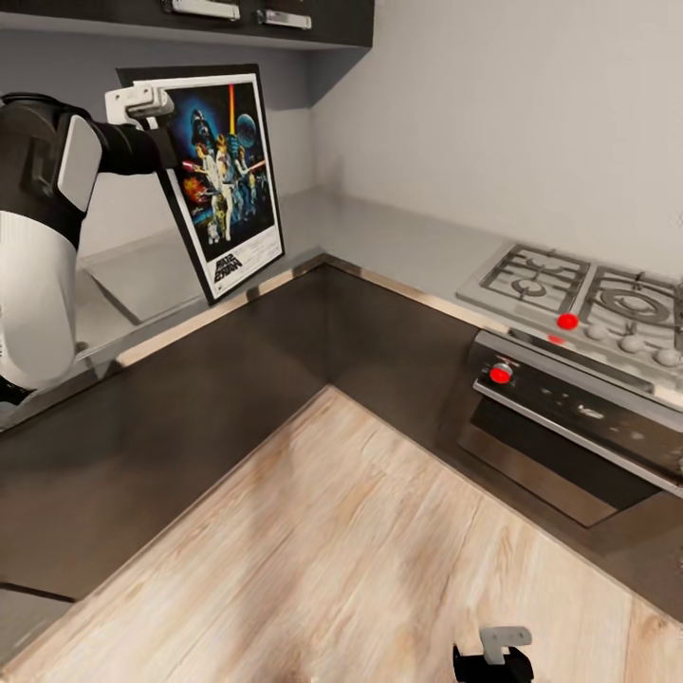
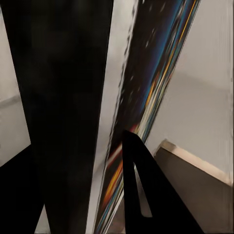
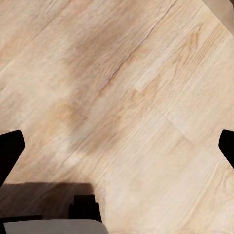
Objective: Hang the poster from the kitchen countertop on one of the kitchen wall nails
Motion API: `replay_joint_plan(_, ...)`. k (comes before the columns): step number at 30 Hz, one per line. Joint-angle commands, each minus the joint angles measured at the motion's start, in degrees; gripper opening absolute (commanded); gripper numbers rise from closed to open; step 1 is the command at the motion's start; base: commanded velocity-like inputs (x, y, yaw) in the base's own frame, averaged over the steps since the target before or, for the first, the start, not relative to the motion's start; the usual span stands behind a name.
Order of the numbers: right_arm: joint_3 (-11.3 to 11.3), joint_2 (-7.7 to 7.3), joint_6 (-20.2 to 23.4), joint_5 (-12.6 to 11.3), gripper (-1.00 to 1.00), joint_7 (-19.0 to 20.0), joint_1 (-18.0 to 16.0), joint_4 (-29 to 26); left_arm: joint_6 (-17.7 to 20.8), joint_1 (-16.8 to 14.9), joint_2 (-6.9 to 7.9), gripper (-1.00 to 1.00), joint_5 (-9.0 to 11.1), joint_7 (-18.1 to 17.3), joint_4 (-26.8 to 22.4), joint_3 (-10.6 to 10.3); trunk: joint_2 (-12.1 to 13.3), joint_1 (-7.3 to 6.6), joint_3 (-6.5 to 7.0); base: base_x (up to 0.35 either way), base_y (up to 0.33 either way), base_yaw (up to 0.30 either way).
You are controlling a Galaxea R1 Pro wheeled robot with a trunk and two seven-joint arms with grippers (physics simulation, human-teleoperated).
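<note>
Although the left gripper (image 1: 156,106) partly covers its top left corner, the upright rectangular Star Wars poster (image 1: 226,180) with thin black frame and white border is clearly held tilted above the pale grey metal-look L-shaped bench (image 1: 379,237), its lower edge clear of the surface. Seen edge-on from the left wrist, the poster (image 2: 146,97) sits pinched between dark fingers (image 2: 141,185). Wall nails cannot be made out. Right gripper (image 3: 117,146) hangs over the light wooden floor (image 3: 122,87), fingers spread wide, holding nothing.
</note>
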Motion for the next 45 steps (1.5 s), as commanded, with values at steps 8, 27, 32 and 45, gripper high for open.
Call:
replay_joint_plan(8,0.05,0.01,0.48,0.6,1.0,-0.19,-0.01,-0.1,0.47,-0.04,-1.34,-1.0,0.01,-0.28,-1.33,0.1,-0.03,-0.04,-0.05,-0.345,0.0,0.0)
replay_joint_plan(27,0.04,0.01,0.45,0.67,1.0,-0.19,-0.01,-0.1,3.97,0.09,-10.27,-1.0,0.19,-0.18,-5.41,0.48,-0.03,-0.04,-0.05,-0.345,0.0,0.0)
replay_joint_plan(32,0.05,0.01,0.32,0.69,1.0,-0.24,-0.01,-0.1,3.99,1.0,-10.52,-1.0,0.26,-0.18,-5.79,0.51,-0.03,-0.04,-0.05,-0.165,0.0,0.0)
replay_joint_plan(45,0.03,-0.14,0.23,0.71,1.0,-0.28,-0.01,-0.02,5.67,15.06,-10.51,-1.0,4.2,-0.23,-19.47,0.57,-0.03,-0.04,-0.05,-0.163,-0.003,0.0)
